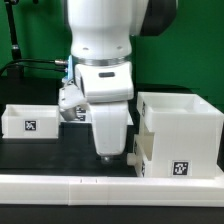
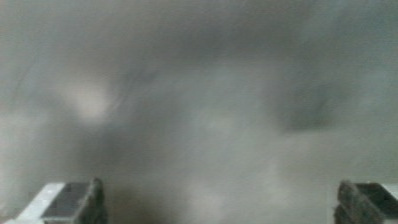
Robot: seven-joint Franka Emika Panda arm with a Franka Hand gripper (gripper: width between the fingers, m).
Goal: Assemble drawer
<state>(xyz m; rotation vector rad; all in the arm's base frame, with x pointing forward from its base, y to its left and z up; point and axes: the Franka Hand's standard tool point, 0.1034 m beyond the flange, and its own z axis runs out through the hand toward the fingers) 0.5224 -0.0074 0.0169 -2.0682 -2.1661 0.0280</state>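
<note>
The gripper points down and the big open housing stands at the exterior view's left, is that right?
No: the exterior view shows the housing at its right; a shallow tray sits at the left. The gripper does point down.

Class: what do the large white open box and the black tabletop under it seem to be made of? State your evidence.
Large white cube-like open housing: likely rigid plastic, matte; even white, thin straight walls, crisp edges. Black tabletop: dull, no reflections; perhaps cloth or matte coating, cannot tell which.
</note>
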